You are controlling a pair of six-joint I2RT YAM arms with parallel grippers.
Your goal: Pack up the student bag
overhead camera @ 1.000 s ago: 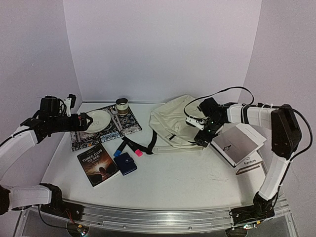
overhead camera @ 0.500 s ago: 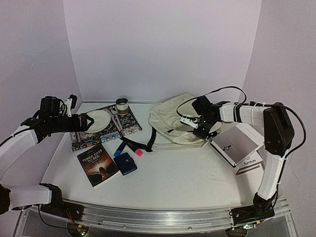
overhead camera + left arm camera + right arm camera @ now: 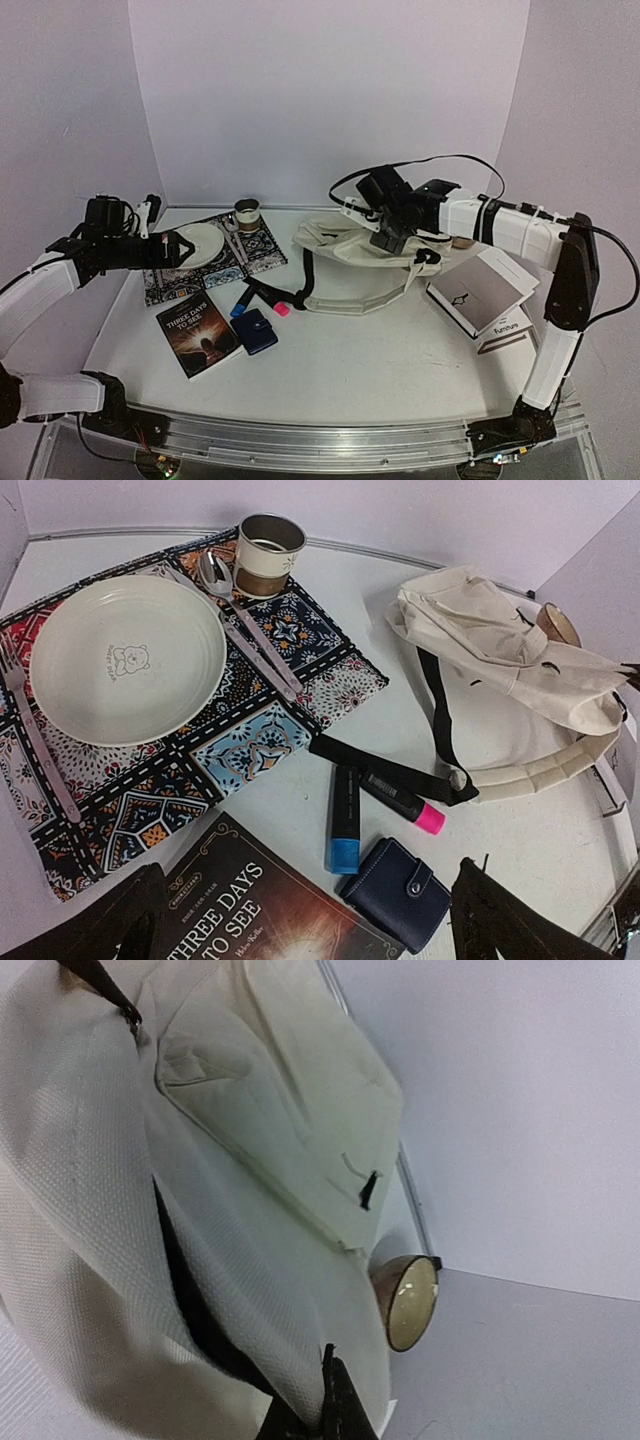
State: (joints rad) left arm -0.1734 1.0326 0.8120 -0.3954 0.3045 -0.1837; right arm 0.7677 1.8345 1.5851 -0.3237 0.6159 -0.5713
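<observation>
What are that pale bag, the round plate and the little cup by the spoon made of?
The student bag looks like woven cream cloth: fine weave, soft folds. The plate seems glazed ceramic or melamine, smooth with a faint sheen. The cup looks like glazed ceramic, cream above and brown below.

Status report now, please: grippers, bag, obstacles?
Left gripper: jaws open above placemat. Right gripper: jaws shut on student bag, partly lifted. Brown cup close behind.

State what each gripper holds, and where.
Right gripper pinches the student bag by its cream fabric near the top; left gripper is open, holding nothing.
</observation>
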